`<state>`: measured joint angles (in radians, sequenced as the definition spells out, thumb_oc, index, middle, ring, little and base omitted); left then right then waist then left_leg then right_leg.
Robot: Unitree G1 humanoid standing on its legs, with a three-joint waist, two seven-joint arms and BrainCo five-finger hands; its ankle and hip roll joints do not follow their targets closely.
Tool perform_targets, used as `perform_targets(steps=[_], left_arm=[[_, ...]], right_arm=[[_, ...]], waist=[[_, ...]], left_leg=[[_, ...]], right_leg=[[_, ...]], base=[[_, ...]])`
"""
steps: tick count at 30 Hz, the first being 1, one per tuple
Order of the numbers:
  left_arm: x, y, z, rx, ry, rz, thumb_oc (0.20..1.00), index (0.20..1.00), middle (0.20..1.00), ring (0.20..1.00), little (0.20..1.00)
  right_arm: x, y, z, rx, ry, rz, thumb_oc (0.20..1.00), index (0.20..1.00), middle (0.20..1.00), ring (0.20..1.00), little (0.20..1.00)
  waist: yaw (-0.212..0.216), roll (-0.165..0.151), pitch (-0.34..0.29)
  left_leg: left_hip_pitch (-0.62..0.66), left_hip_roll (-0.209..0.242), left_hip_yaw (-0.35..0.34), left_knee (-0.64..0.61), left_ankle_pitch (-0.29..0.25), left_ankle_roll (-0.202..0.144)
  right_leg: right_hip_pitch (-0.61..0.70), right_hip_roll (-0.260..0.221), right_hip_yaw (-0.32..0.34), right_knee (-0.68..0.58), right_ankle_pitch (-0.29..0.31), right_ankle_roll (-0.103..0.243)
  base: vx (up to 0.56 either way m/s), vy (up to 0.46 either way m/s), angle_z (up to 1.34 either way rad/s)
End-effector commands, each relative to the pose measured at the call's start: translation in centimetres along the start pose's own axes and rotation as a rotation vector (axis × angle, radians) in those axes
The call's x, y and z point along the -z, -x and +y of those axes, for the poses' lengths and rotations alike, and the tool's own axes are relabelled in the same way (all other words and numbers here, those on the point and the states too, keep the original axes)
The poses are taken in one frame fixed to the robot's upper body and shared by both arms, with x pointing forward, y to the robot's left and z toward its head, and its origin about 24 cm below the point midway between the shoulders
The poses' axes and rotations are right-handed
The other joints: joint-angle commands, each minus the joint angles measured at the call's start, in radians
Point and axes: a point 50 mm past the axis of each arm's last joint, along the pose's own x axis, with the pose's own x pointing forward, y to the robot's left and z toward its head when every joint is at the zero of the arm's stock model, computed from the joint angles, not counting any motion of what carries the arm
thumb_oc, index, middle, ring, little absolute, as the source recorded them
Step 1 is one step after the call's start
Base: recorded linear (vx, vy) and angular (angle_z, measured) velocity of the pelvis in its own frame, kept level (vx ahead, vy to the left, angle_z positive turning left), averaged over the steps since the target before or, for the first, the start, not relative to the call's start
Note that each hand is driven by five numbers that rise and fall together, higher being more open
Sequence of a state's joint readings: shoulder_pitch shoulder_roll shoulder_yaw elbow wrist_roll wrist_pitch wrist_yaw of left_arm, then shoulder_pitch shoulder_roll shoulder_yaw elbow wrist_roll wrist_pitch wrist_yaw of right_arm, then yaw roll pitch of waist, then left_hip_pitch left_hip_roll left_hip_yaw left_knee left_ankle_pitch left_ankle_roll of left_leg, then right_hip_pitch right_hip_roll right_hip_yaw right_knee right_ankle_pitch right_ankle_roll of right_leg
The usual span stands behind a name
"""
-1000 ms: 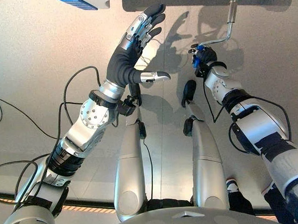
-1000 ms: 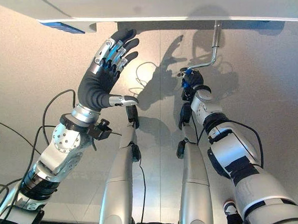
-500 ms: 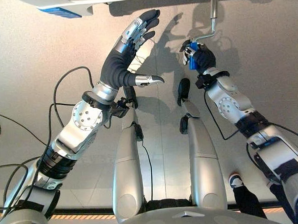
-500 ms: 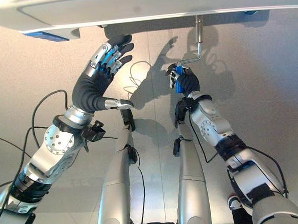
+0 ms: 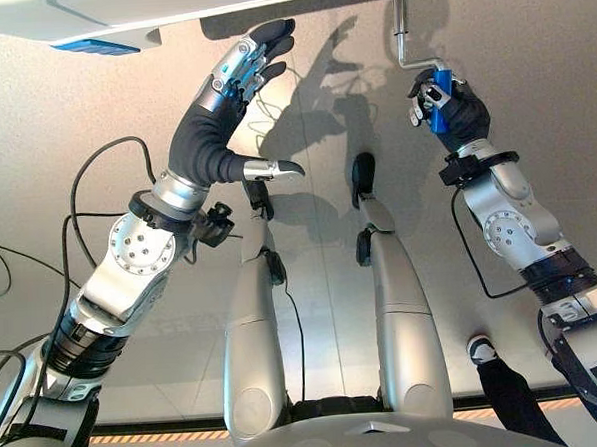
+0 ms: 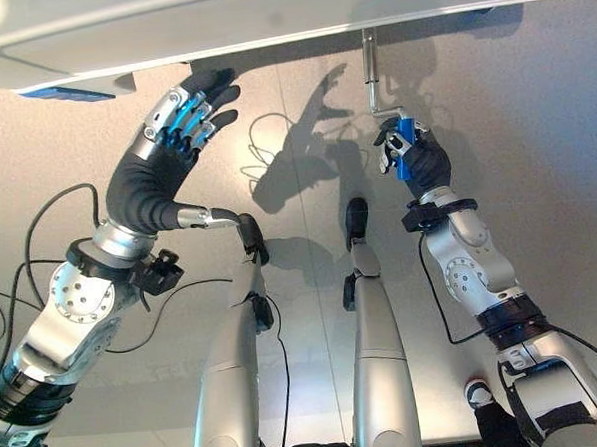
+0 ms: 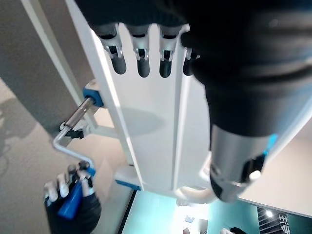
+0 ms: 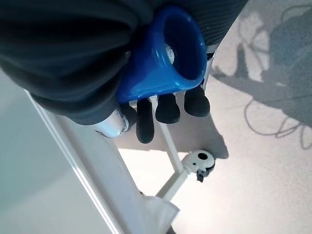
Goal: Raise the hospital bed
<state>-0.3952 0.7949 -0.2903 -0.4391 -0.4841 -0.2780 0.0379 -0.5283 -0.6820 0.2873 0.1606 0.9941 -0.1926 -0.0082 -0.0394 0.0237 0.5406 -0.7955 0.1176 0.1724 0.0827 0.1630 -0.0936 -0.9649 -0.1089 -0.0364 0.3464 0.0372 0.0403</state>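
The white hospital bed's end [image 5: 167,5] runs along the far edge of the eye views. A bent metal crank [image 5: 401,28] hangs from its underside, ending in a blue handle [image 5: 439,98]. My right hand [image 5: 458,115] is shut on that handle, just right of the crank's shaft; in the right wrist view the blue handle [image 8: 170,53] sits inside my curled fingers [image 8: 168,107]. My left hand [image 5: 204,138] is open, fingers straight, raised close to the bed's end board [image 7: 151,122] without gripping it. The left wrist view also catches the crank [image 7: 73,141] and my right hand [image 7: 73,209].
A blue corner fitting [image 5: 104,43] marks the bed's left end. A bed leg ends in a white caster [image 8: 202,163] on the grey floor. A person's shoe [image 5: 480,349] stands at the lower right, near my right arm.
My right hand has swung the blue handle round from the left of the crank's shaft to its right. The left hand has stayed raised and open. The camera has shifted.
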Motion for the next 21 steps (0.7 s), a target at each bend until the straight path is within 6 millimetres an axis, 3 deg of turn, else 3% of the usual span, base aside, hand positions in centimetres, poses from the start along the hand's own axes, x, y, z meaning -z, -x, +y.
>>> perform_targets(steps=[1,5,7,9,11,12,13,15,16,18,19,21], left_arm=[[-2.5,0.2,-0.7,0.031,-0.002,-0.145,1.000,1.000,1.000,1.000,1.000],[-2.7,0.4,-1.0,0.021,0.039,-0.156,1.000,1.000,1.000,1.000,1.000],[-2.9,0.6,-1.2,0.028,0.060,-0.158,1.000,1.000,1.000,1.000,1.000],[-2.9,0.6,-1.3,0.032,0.073,-0.158,1.000,1.000,1.000,1.000,1.000],[-2.7,0.6,-1.9,0.058,0.108,-0.147,1.000,1.000,1.000,1.000,1.000],[-2.6,0.5,-2.3,0.086,0.124,-0.134,1.000,1.000,1.000,1.000,1.000],[-2.7,0.3,-2.4,0.093,0.134,-0.141,1.000,1.000,1.000,1.000,1.000],[-2.6,0.1,-2.5,0.103,0.140,-0.140,1.000,1.000,1.000,1.000,1.000],[-2.8,-0.1,-2.5,0.109,0.140,-0.151,1.000,1.000,1.000,1.000,1.000],[-2.8,-0.4,-2.7,0.121,0.148,-0.154,1.000,1.000,1.000,1.000,1.000],[-3.1,-0.7,-2.7,0.125,0.143,-0.173,1.000,1.000,1.000,1.000,1.000],[-3.0,-0.9,-2.8,0.128,0.151,-0.176,1.000,1.000,1.000,1.000,1.000]], right_arm=[[-6.9,1.1,-3.5,0.203,0.009,-0.387,0.200,0.200,0.200,0.200,0.200],[-7.8,1.1,-7.2,0.423,0.100,-0.386,0.200,0.200,0.200,0.200,0.200],[-8.0,1.1,-9.8,0.561,0.232,-0.315,0.200,0.200,0.200,0.200,0.200],[-8.1,0.7,-10.6,0.602,0.258,-0.285,0.200,0.200,0.200,0.200,0.200],[-7.4,0.9,-14.2,0.753,0.402,-0.087,0.200,0.200,0.200,0.200,0.200],[-6.5,1.6,-16.3,0.837,0.472,0.075,0.200,0.200,0.200,0.200,0.200],[-6.4,1.8,-17.0,0.872,0.486,0.141,0.200,0.200,0.200,0.200,0.200],[-6.3,2.0,-17.5,0.890,0.520,0.207,0.200,0.200,0.200,0.200,0.200],[-6.4,2.1,-17.7,0.903,0.537,0.242,0.200,0.200,0.200,0.200,0.200],[-5.5,2.4,-18.0,0.909,0.588,0.345,0.200,0.200,0.200,0.200,0.200],[-5.5,2.3,-18.0,0.909,0.612,0.368,0.200,0.200,0.200,0.200,0.200],[-4.5,2.6,-18.0,0.893,0.661,0.445,0.200,0.200,0.200,0.200,0.200]], waist=[[-0.042,-0.023,-0.021],[-0.035,-0.017,-0.021],[-0.025,-0.012,-0.021],[-0.023,-0.009,-0.021],[-0.003,0.000,-0.021],[0.011,0.011,-0.021],[0.014,0.020,-0.021],[0.019,0.031,-0.021],[0.026,0.038,-0.021],[0.043,0.056,-0.021],[0.049,0.063,-0.021],[0.062,0.079,-0.021]], left_leg=[[0.054,0.032,-0.029,0.055,-0.056,-0.024],[0.048,0.033,-0.034,0.052,-0.057,-0.027],[0.039,0.033,-0.038,0.052,-0.058,-0.027],[0.029,0.033,-0.040,0.057,-0.060,-0.028],[0.001,0.032,-0.054,0.072,-0.064,-0.027],[0.002,0.028,-0.074,0.087,-0.092,-0.033],[-0.038,0.028,-0.065,0.095,-0.070,-0.026],[-0.040,0.024,-0.084,0.111,-0.092,-0.030],[-0.068,0.023,-0.076,0.112,-0.074,-0.023],[-0.068,0.016,-0.098,0.128,-0.102,-0.025],[-0.106,0.015,-0.090,0.135,-0.081,-0.015],[-0.112,0.009,-0.113,0.161,-0.112,-0.017]], right_leg=[[0.063,0.038,-0.039,-0.060,0.028,0.083],[0.039,0.038,-0.041,-0.037,0.020,0.084],[0.024,0.039,-0.042,-0.023,0.014,0.082],[0.015,0.039,-0.046,-0.015,0.011,0.083],[-0.013,0.032,-0.055,0.017,-0.001,0.082],[-0.011,0.027,-0.055,0.043,-0.034,0.090],[-0.045,0.022,-0.066,0.046,-0.013,0.082],[-0.044,0.016,-0.062,0.067,-0.036,0.088],[-0.070,0.011,-0.074,0.069,-0.019,0.082],[-0.065,0.004,-0.071,0.097,-0.055,0.091],[-0.096,-0.001,-0.082,0.099,-0.031,0.083],[-0.100,-0.010,-0.079,0.134,-0.066,0.091]], base=[[0.02,-0.037,0.00],[0.01,-0.021,0.00],[0.00,0.000,0.00],[0.00,0.000,0.00],[0.05,-0.009,0.04],[0.04,-0.029,0.11],[0.03,-0.022,0.14],[0.01,-0.022,0.15],[0.07,-0.002,0.20],[0.02,-0.007,0.20],[0.03,-0.005,0.18],[0.05,0.015,0.21]])
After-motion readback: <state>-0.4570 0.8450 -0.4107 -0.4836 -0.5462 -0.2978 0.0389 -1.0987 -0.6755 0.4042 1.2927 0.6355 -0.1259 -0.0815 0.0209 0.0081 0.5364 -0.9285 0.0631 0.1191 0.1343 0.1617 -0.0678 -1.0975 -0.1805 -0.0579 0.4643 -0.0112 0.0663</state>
